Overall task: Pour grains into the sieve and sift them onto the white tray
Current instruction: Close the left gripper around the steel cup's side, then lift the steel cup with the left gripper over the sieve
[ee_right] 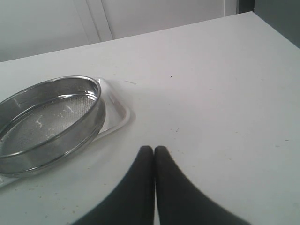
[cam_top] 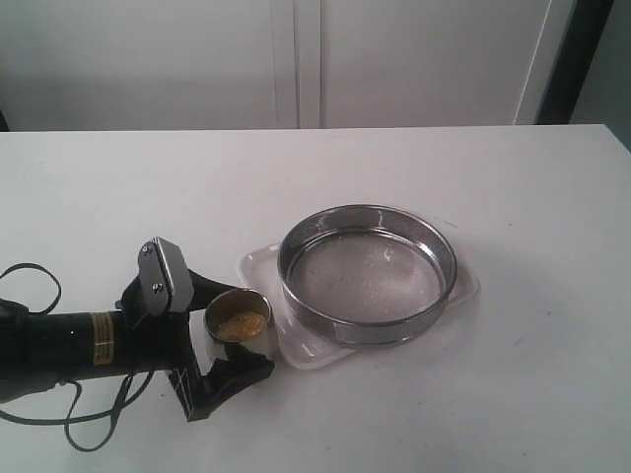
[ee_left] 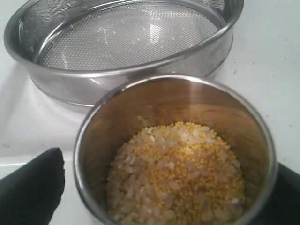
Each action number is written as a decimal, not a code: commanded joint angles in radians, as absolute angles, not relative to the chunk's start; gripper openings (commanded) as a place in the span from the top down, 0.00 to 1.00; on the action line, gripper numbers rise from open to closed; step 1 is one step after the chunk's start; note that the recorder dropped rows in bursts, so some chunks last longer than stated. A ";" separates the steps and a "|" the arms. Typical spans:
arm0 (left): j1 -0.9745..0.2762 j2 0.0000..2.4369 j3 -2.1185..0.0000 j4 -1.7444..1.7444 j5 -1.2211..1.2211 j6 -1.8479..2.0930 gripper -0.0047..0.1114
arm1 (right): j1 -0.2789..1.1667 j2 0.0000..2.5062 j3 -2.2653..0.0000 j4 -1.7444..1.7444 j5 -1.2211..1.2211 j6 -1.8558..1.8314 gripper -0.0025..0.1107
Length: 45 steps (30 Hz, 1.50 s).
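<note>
A small shiny steel cup point(cam_top: 239, 330) stands on the table, half full of yellow and pale grains point(cam_top: 241, 323), seen close up as grains point(ee_left: 183, 173) in the left wrist view. My left gripper point(cam_top: 237, 327) is open and straddles the cup; one finger point(ee_left: 33, 187) stands a little apart from its wall. Just beyond the cup, the sieve point(cam_top: 365, 330) sits on the white tray point(cam_top: 258, 261), with only a few specks on its mesh point(ee_left: 131, 40). My right gripper point(ee_right: 153, 150) is shut and empty, held well above bare table beside the sieve point(ee_right: 47, 140); the exterior view does not show it.
Loose black cable point(cam_top: 30, 271) loops beside the left arm at the table's left edge. A white wall runs behind the table. Corners of the tray point(ee_right: 117, 110) poke out from under the sieve.
</note>
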State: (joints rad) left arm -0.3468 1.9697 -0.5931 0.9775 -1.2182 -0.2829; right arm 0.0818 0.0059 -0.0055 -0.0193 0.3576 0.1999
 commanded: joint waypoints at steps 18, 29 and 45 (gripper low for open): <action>-0.351 2.015 -0.668 1.009 -1.221 -0.296 0.07 | 0.080 0.000 0.000 -0.019 0.343 0.203 0.98; -0.351 2.015 -0.691 1.025 -1.221 -0.292 0.10 | 0.080 0.000 0.000 -0.019 0.343 0.203 0.98; -0.351 2.015 -0.691 1.068 -1.221 -0.292 0.92 | 0.080 0.000 0.000 -0.019 0.343 0.203 0.98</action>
